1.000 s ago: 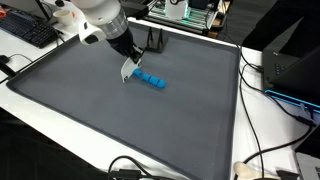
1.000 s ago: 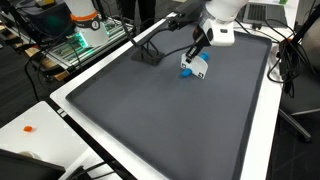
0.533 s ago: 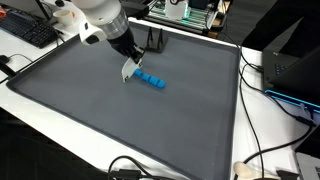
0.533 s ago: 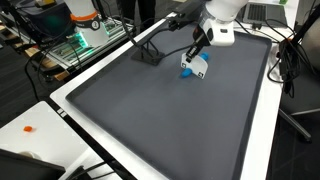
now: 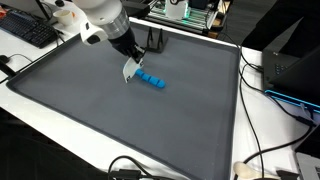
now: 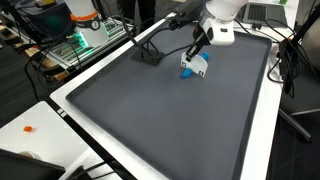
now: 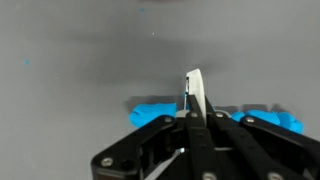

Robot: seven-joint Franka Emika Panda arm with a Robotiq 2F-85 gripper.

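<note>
Blue strip of modelling dough, cut into pieces, lies flat on a dark grey mat (image 5: pixel 120 125) that covers my white-edged tabletop (image 5: pixel 50 120), toward one end of it. My gripper (image 5: pixel 127 73) is nearly closed, most likely with something thin between its fingers, its tips at the strip; whether they touch it, I cannot tell. Around the tabletop sit a black keyboard (image 5: pixel 25 30), loose black cables (image 5: pixel 270 150) and green-lit electronics (image 6: pixel 78 45).

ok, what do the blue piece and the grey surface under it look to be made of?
Blue piece: probably soft modelling dough, going by its even saturated colour and its lumpy, segmented shape. Grey surface: a matte mat with no glare, maybe rubber or fabric; the pictures don't show which.
</note>
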